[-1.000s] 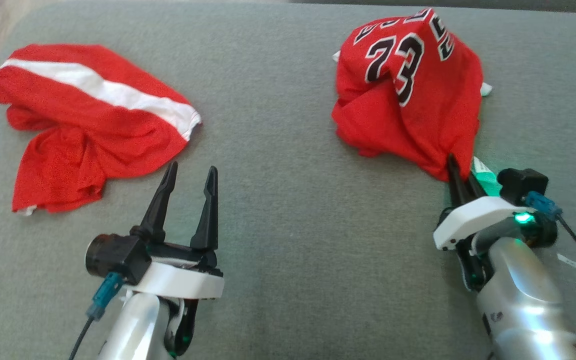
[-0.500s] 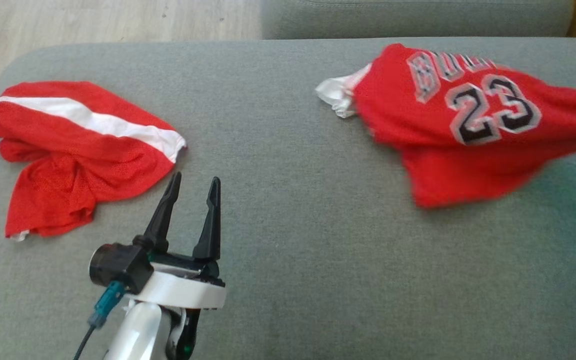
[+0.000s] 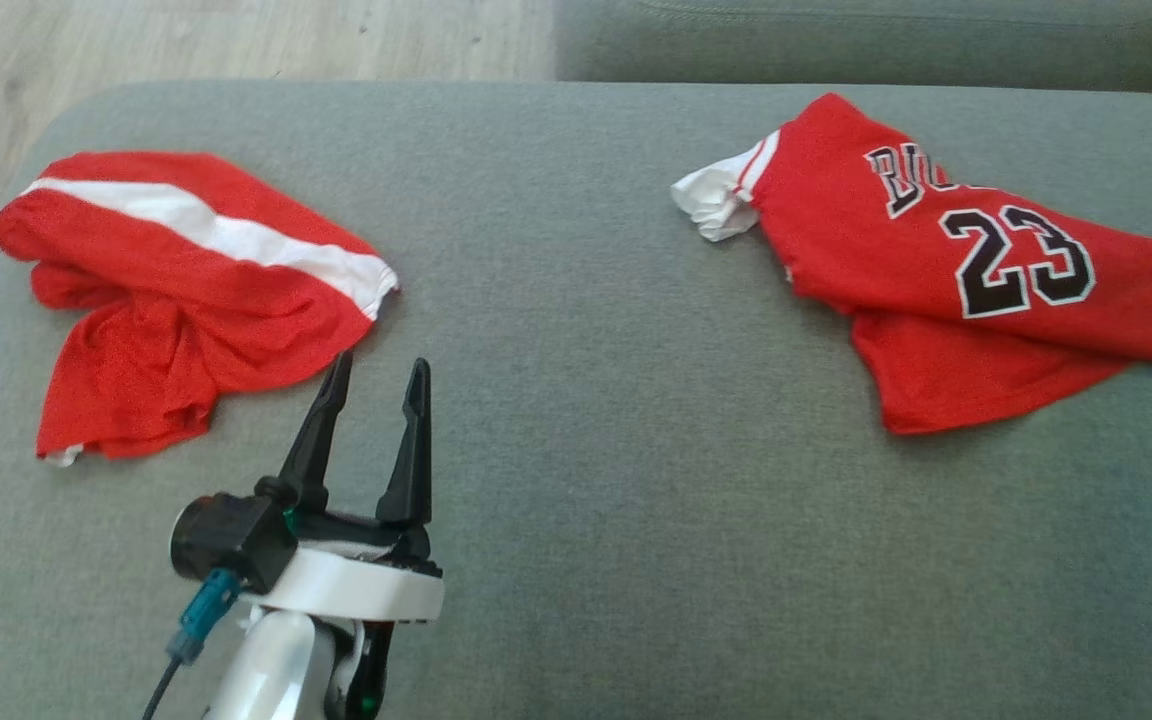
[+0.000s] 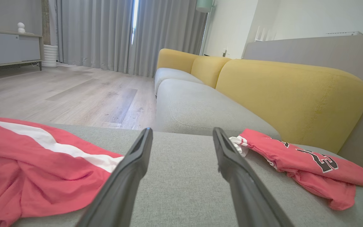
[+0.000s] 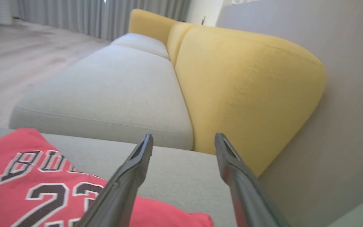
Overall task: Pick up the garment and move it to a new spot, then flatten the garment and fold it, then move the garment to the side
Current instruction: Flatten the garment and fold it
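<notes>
The grey cushion [image 3: 586, 420] is carrying the jersey [image 3: 966, 290], now lying loose beneath and left of the right tool [image 5: 184, 136], which is gaping wide after pinching it. The shorts [image 3: 186, 300] are lying just left of the left tool [image 3: 380, 362], also wide.

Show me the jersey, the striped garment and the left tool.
jersey [image 3: 976, 265]: head view, on the digit 2.
striped garment [image 3: 186, 290]: head view, red cloth below the white stripe.
left tool [image 3: 380, 360]: head view, midway between its fingertips.
</notes>
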Motion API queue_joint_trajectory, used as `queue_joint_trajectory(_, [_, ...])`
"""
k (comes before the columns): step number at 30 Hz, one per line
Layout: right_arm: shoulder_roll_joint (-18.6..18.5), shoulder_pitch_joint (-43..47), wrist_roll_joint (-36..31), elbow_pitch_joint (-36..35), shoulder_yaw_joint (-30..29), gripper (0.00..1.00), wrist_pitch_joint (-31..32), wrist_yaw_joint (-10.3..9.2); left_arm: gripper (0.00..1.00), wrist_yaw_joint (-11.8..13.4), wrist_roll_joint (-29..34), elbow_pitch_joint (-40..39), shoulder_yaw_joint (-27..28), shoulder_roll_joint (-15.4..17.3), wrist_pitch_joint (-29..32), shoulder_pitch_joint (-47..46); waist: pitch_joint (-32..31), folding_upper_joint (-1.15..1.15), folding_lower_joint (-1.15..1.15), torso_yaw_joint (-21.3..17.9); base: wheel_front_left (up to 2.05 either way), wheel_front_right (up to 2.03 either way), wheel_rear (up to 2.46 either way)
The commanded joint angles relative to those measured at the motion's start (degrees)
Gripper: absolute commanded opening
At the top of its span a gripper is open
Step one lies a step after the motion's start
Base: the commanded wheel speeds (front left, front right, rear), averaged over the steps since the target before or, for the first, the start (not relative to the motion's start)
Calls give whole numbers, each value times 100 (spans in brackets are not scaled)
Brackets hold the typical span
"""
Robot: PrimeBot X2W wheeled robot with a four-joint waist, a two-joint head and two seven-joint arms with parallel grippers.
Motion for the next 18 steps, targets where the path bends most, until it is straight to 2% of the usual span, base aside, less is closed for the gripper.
queue_joint_trajectory(1, [143, -70, -14, -270, 152, 100, -177, -4, 100, 9, -41, -226, 227, 12, -53, -93, -43, 0, 0, -72, 0, 0, 0])
queue_joint_trajectory(6, [868, 203, 336, -716, 574, 100, -785, -4, 100, 9, -13, -335, 318, 12, -53, -82, -117, 0, 0, -302, 0, 0, 0])
queue_joint_trajectory(10, [1257, 544, 809, -1154, 1008, 100, -1128, -4, 100, 9, 15, -394, 384, 12, -53, -30, -163, 0, 0, -504, 0, 0, 0])
queue_joint_trajectory(15, [1498, 1247, 1467, -1742, 1452, 100, -1285, -4, 100, 9, 8, -402, 388, 12, -53, 46, -244, 0, 0, -661, 0, 0, 0])
queue_joint_trajectory(18, [1511, 1706, 2182, -1978, 1904, 100, -1310, -4, 100, 9, 3, -394, 378, 12, -53, 82, -287, 0, 0, -718, 0, 0, 0])
